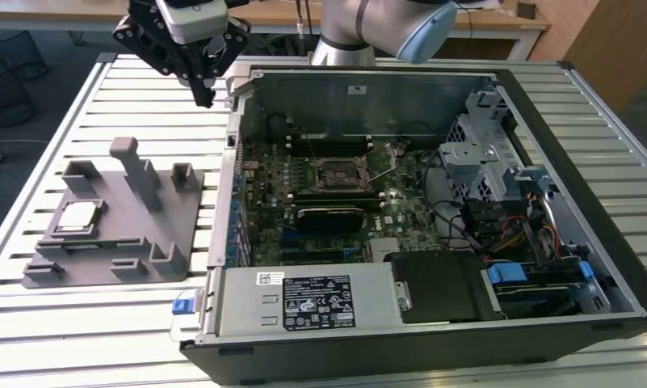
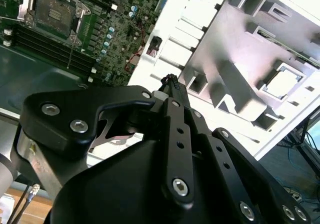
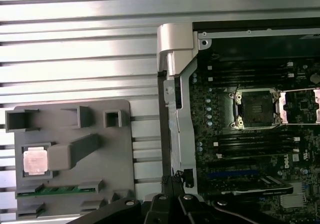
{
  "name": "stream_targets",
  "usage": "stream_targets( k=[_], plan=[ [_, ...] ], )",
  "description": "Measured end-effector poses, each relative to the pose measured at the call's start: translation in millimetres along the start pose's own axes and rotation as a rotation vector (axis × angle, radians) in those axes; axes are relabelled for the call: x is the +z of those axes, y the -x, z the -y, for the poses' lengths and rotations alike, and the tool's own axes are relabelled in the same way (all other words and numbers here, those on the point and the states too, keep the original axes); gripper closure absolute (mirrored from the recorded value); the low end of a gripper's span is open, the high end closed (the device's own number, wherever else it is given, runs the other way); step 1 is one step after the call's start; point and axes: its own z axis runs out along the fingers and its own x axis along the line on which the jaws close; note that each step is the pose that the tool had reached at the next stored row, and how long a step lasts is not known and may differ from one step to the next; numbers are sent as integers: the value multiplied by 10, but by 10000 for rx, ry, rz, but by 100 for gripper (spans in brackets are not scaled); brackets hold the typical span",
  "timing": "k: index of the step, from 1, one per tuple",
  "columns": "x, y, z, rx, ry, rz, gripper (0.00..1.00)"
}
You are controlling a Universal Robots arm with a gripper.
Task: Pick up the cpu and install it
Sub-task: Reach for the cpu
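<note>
— While I hover the claw (image 1: 203,99) over the slatted metal table (image 1: 140,89), just outside the computer case (image 1: 233,202), its two black fingers are pressed together with nothing between them.

— Where's the chip?

— Over on the exterior view's left. The chip (image 1: 78,217) lies flat in a square pocket of the grey plastic holder (image 1: 140,259), well apart from the claw. In the first wrist view it's a pale, shiny square (image 3: 35,161).

— How will it handle?

— Light, thin and stiff, I'd say. That smooth metal top probably gives little grip, and I'd treat the underside as delicate. My pick is two opposite edges, never the flat faces. The pocket walls hug it closely, so there looks to be little room for fingers.

— And the target?

— The socket (image 1: 339,171) sits on the green board inside the case. It has a silvery square frame, and its metal cover looks folded aside. Dull steel walls stand all round, and the holder is matte and blocky with upright posts.
</note>
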Motion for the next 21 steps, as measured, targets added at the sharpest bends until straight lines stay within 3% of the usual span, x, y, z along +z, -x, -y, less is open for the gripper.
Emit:
stream_targets(
  k=[4, 13, 21],
  plan=[
    [3, -59, 10, 0, 0, 0, 89],
    [27, -77, 164, -36, 2, 0, 89],
    [24, -245, 179, -37, 0, -1, 89]
  ],
)
